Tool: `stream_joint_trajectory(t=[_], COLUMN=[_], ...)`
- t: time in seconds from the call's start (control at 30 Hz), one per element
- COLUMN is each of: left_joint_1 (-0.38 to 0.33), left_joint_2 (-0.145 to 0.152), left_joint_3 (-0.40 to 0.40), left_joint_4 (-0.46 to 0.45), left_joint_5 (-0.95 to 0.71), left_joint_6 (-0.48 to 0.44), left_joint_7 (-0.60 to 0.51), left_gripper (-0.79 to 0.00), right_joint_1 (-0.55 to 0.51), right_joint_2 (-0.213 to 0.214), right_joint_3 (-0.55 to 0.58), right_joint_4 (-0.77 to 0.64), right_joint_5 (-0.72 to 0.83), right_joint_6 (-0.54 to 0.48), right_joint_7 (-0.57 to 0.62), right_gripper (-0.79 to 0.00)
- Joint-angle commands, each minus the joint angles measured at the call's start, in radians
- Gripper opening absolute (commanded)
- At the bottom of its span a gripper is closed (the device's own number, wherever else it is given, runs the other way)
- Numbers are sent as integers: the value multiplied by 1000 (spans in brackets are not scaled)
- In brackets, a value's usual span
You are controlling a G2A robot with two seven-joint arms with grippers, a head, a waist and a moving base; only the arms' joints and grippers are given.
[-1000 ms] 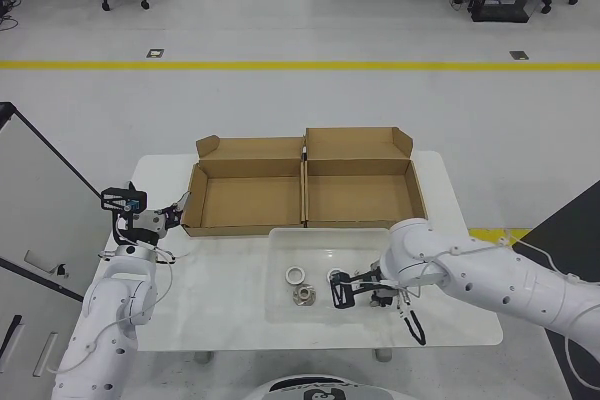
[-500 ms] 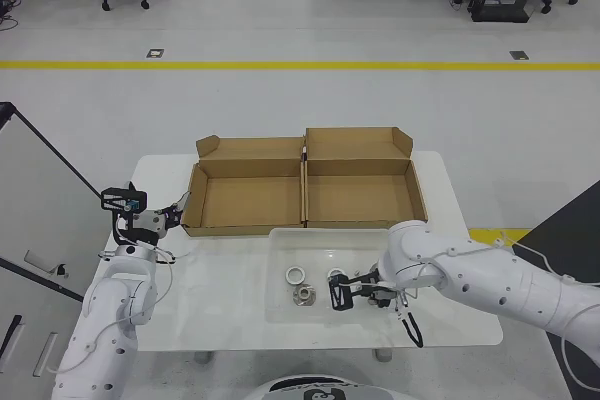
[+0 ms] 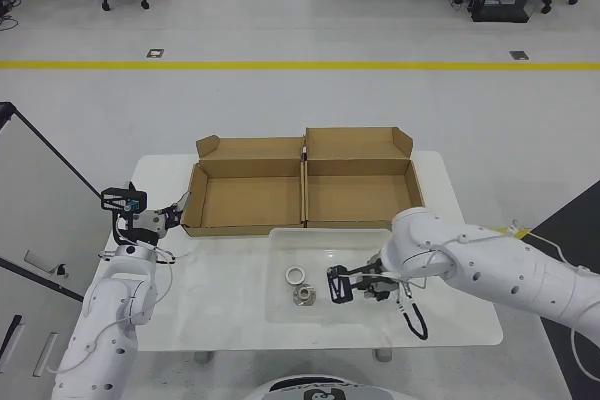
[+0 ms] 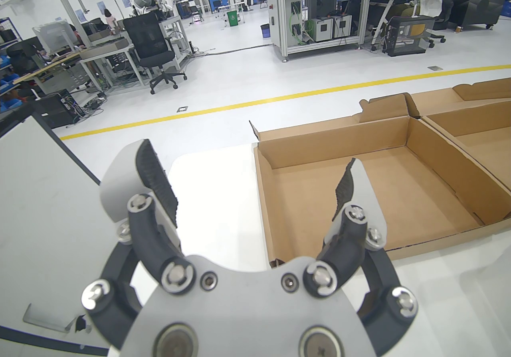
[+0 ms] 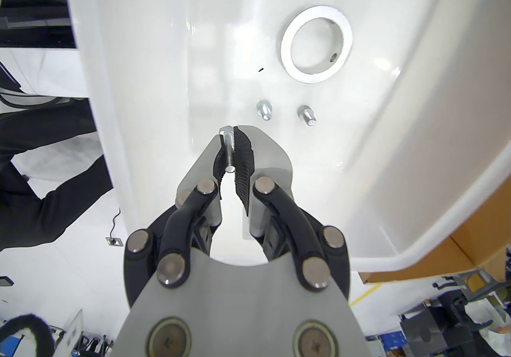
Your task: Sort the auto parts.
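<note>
My right gripper point(image 5: 228, 153) is shut on a small silver bolt point(image 5: 227, 143), held lengthwise between the pads just above the floor of the white tray point(image 5: 403, 127). Under it in the tray lie two more short bolts point(image 5: 264, 110) point(image 5: 306, 115) and a metal ring point(image 5: 316, 43). The top view shows that gripper point(image 3: 337, 285) inside the tray point(image 3: 315, 245), beside the ring point(image 3: 295, 273) and a flanged metal part point(image 3: 305, 294). My left gripper point(image 4: 251, 183) is open and holds nothing, hovering at the near left corner of the left cardboard box point(image 4: 359, 183).
Two open cardboard boxes point(image 3: 245, 195) point(image 3: 358, 190) stand side by side behind the tray. The left arm's gripper point(image 3: 175, 213) sits off the left box's edge. A grey panel point(image 3: 30, 210) stands left of the table.
My right gripper has shifted slightly toward the boxes within the tray, and has closed on the bolt. The left arm has not moved.
</note>
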Motion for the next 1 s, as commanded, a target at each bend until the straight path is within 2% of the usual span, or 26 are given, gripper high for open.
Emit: stream_joint_trajectory(t=[0.0,0.33,0.73,0.83,0.97], left_joint_1=[0,0,0,0,0], left_joint_2=[0,0,0,0,0], left_joint_3=[0,0,0,0,0], left_joint_4=[0,0,0,0,0], left_joint_5=[0,0,0,0,0], left_joint_6=[0,0,0,0,0], left_joint_7=[0,0,0,0,0], left_gripper=[0,0,0,0,0], right_joint_1=[28,42,40,34,22], right_joint_2=[18,149,153,158,194], right_joint_3=[14,167,172,202,283], right_joint_4=[-12,-81,-81,-47,37], right_joint_5=[39,166,171,198,336], right_joint_6=[-16,-140,-142,-139,-240], right_joint_7=[-16,-141,-142,-215,-332], right_gripper=[-785,-785,-785,-785,-785])
